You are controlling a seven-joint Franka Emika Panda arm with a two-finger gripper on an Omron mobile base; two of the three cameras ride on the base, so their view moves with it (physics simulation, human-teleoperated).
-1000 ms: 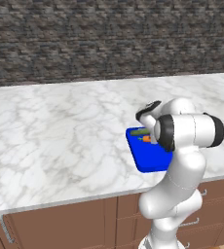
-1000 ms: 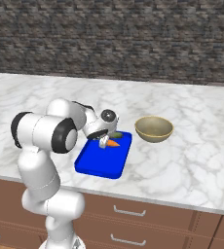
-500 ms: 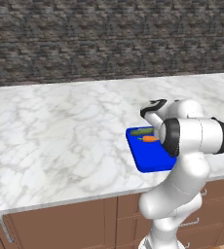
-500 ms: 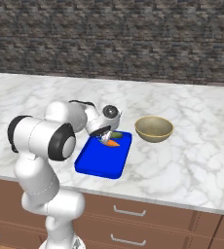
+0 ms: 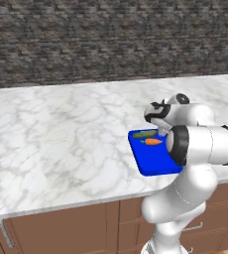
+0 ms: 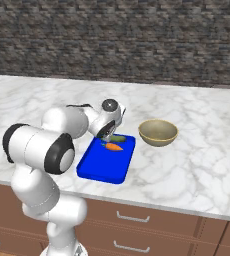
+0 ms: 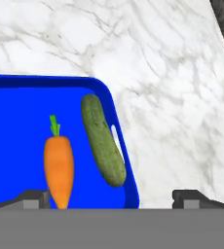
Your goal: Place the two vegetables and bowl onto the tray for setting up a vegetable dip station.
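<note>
Wide open and holding nothing, my gripper [image 7: 111, 197] hangs above the far end of the tray [image 7: 16, 102], where the handle slot is; in the hand view its two dark finger tips [image 7: 36, 197] stand far apart at the bottom, one over the blue floor beside the carrot, the other over bare marble past the rim. From the right base view, my gripper [image 6: 108, 134] sits just above the two vegetables, with my white arm curling in from the lower left.

Nearest to me, the tray [image 6: 94, 170] lies flat on the marble counter [image 6: 202, 155] close to its front edge, above the brown drawer fronts [image 6: 152, 220]. Its near half is bare blue.

At its far end lie both vegetables, side by side and close together, though I cannot tell whether they touch. Orange, with its green top, the carrot [image 7: 59, 165] rests on the tray floor, also seen from the left base view [image 5: 152, 141] and from the right [image 6: 113, 147]. Just beyond it, the cucumber [image 7: 102, 141] lies along the slotted end, dark green and oblong, beside the rim [image 5: 144, 134] [image 6: 119, 138].

Off the tray, the bowl [image 6: 158, 132] stands upright on the counter, near the tray's far right corner but apart from it, its tan hollow empty.

Farthest back, a dark stone wall [image 5: 86, 39] rises behind the counter.
</note>
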